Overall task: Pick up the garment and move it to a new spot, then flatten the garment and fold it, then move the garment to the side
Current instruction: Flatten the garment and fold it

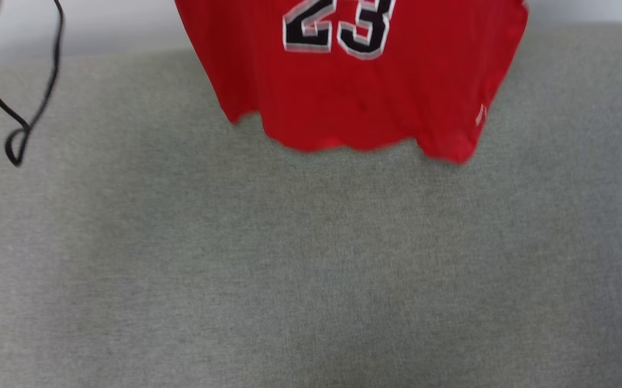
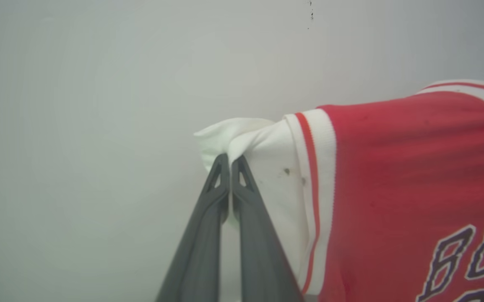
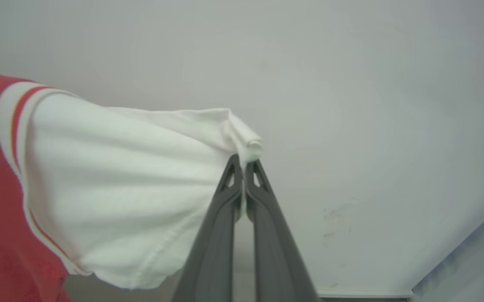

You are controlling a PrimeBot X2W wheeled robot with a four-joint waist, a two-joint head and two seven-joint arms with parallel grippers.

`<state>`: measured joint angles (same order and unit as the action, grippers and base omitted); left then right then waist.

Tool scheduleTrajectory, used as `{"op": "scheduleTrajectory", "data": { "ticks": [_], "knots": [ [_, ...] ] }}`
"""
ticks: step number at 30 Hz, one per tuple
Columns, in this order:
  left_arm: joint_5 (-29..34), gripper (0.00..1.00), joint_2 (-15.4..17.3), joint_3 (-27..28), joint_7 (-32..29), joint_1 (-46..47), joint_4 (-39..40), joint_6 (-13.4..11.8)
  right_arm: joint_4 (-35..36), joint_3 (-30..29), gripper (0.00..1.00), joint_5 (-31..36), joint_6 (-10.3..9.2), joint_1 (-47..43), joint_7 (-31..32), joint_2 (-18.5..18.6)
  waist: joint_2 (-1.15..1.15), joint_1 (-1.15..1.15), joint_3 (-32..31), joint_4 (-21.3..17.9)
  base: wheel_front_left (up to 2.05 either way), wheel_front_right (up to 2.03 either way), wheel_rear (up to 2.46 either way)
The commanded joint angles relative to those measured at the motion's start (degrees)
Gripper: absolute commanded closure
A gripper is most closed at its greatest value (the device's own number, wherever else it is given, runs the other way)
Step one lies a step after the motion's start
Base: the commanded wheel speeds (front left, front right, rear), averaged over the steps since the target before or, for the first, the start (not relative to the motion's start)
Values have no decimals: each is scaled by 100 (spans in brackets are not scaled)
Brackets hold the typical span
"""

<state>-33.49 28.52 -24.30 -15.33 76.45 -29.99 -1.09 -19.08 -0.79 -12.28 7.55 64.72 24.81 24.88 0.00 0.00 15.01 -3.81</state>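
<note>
**Garment** (image 1: 354, 91): red jersey T-shirt with a black, white-outlined "23". It hangs at the upper centre of the head view, its wavy hem over a grey fabric surface (image 1: 311, 258).

**Left gripper** (image 2: 229, 161): lower centre of the left wrist view. Its fingers are pressed together, pinching the bunched edge of a white sleeve (image 2: 275, 167). Striped trim and the lettered red body lie to the right.

**Right gripper** (image 3: 244, 165): lower centre of the right wrist view. Its fingers are closed, pinching the other white sleeve (image 3: 120, 180), which stretches leftward.

**Black cable** (image 1: 36, 102): looped, upper left of the head view.
</note>
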Motion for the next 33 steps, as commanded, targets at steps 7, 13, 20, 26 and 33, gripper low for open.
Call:
{"op": "scheduleTrajectory", "data": {
  "ticks": [7, 13, 20, 26, 33],
  "knots": [
    [272, 100, 114, 244, 846, 1224, -298, -40, -583, 157, 100, 409, -11, 1422, -1056, -192, 0, 0, 1144, -304, 0, 0, 0],
    [381, 100, 215, 346, 1266, 1741, -419, -8, -709, 311, 100, 558, -11, 1958, -1581, -256, 0, 0, 1626, -428, 0, 0, 0],
    [374, 100, 341, 445, 1580, 2045, -554, 27, -678, 577, 100, 607, -11, 2222, -1858, -306, 0, 0, 2276, -501, 0, 0, 0],
    [266, 100, 314, 517, 1823, 1925, -679, 75, -725, 736, 100, 532, -11, 2097, -1881, -449, 0, 0, 2704, -491, 0, 0, 0],
    [92, 100, 179, 575, 2161, 1657, -938, 113, -694, 941, 100, 355, -11, 1902, -1878, -638, 0, 0, 2873, -441, 0, 0, 0]
  ]
}}
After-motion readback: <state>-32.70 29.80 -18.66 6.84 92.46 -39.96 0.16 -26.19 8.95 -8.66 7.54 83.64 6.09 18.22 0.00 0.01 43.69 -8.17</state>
